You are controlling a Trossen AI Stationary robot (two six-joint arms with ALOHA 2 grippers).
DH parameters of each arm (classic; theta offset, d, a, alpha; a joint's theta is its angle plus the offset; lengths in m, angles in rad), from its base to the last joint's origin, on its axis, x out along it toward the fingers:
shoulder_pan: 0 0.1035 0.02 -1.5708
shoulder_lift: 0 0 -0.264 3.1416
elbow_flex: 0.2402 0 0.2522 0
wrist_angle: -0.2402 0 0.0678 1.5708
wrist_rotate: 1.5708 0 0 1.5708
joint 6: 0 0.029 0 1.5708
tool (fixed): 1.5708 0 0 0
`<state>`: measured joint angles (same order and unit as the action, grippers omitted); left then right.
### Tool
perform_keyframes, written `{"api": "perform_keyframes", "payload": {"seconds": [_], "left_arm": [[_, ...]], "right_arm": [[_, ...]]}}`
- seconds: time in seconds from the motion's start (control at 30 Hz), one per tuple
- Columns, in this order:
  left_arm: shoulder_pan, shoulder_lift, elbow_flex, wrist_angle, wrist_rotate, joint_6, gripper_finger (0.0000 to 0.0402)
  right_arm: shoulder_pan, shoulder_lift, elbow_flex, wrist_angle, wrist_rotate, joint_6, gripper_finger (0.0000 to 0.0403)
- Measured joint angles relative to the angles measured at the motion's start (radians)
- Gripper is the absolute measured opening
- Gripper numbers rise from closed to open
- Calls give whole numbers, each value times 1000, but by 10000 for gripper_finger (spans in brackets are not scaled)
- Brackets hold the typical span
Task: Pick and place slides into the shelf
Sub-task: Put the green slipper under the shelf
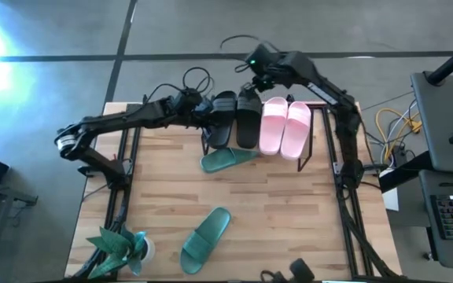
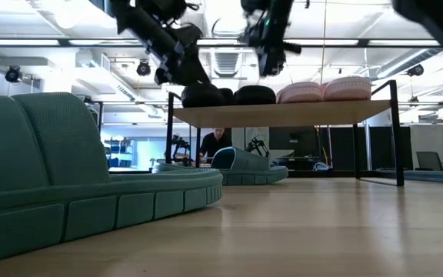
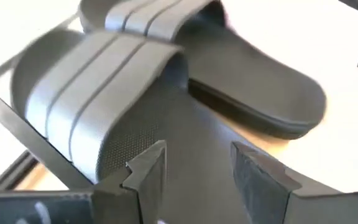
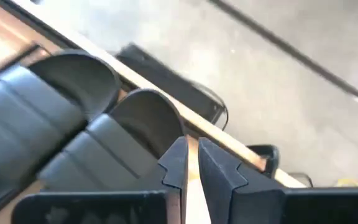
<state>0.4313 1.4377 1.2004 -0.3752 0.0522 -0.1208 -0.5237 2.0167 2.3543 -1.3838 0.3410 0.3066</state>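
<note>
Shelf top: I count four slides up on the shelf (image 1: 305,149): the black pair (image 1: 234,118) on the left arm's side, the pink pair (image 1: 284,126) beside it toward the right arm.
Teal slide, near shelf: one teal slide (image 1: 228,159) lies on the worktop (image 1: 289,228), partly under the shelf's front edge and crooked; I judge it not properly stowed.
Teal slide, loose: the other teal slide (image 1: 204,235) sits well apart from the shelf, toward the front of the worktop, near the potted plant (image 1: 120,245).
Left pincer: my left pincer (image 3: 194,168) hovers over the heel of the outer black slide, fingers apart, clamped on nothing that I can see.
Right pincer: my right pincer (image 4: 191,163) is at the back of the shelf, behind the black pair, fingers nearly together and empty.
Done: black and pink pairs, so four of six by my reckoning.
Left: both teal slides; the top looks full, so I expect them to go under the plank.
</note>
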Motion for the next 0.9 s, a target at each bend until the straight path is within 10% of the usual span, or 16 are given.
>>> {"api": "perform_keyframes", "payload": {"seconds": [0.37, 0.9], "left_arm": [[-190, -240, -165, -193, 114, 355, 164], [-520, -383, -494, -151, 317, -344, 163]], "right_arm": [[274, -161, -3, -152, 65, -60, 31], [566, -152, -346, -102, -260, 100, 31]]}}
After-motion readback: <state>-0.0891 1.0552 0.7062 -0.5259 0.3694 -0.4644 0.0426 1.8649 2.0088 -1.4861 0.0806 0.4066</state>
